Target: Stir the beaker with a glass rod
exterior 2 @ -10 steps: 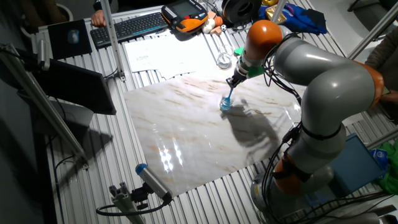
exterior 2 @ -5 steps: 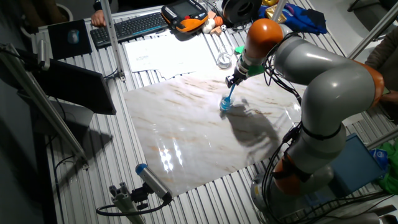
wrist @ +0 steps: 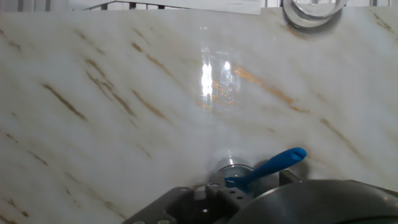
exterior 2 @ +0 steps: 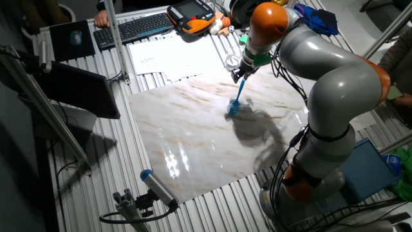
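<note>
- The gripper hangs over the middle of the marble slab, its fingers open and clear of the glass rod.
- The glass rod looks light blue and slants down and to the left from its upper end; its lower end dips into the beaker.
- The beaker, tiny and blue-tinted, stands upright on the slab, near its middle.
- In the hand view the beaker sits at the bottom centre with the rod crossing its rim toward the right.
- A clear untinted glass vessel stands beyond the slab's far edge, well apart from the beaker.
- Papers and a keyboard lie farther back on the ribbed tabletop.
</note>
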{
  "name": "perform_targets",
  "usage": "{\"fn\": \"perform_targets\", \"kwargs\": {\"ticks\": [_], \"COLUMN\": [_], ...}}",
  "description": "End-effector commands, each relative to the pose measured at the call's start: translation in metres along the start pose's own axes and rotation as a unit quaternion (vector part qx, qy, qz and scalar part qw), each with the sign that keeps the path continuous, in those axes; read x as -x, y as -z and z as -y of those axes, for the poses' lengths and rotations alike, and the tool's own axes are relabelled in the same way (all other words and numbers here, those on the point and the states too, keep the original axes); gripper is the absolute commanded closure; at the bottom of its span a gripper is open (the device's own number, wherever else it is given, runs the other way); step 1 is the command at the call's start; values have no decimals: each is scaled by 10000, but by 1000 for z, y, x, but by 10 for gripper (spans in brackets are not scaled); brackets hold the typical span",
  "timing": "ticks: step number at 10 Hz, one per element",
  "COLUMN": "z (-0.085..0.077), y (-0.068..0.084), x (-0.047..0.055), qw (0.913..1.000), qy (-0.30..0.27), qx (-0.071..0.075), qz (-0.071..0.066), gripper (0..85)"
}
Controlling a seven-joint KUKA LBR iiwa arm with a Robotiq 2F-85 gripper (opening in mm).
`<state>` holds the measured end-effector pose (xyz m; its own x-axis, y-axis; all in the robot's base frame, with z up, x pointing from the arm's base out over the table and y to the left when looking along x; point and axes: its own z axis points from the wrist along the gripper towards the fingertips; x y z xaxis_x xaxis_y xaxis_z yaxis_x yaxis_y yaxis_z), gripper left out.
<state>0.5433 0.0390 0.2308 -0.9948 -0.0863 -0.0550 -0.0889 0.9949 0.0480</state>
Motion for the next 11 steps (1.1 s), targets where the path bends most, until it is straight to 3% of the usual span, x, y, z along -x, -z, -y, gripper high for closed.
{"fn": "perform_targets", "kwargs": {"ticks": [1, 2, 3, 6, 8, 11], "z": [-2, -6, -10, -28, -33, -42], "y": [-1, -4, -7, -18, -23, -31], "x": [0, 2, 5, 3, 2, 1], "qw": [10000, 9999, 9997, 9999, 9997, 9996], "qy": [33, 117, 212, 50, -2, -35], "qx": [-3, 11, 116, 100, 240, 232], "qz": [9, 26, -24, 57, 46, 137], "gripper": [510, 680, 850, 850, 850, 850]}}
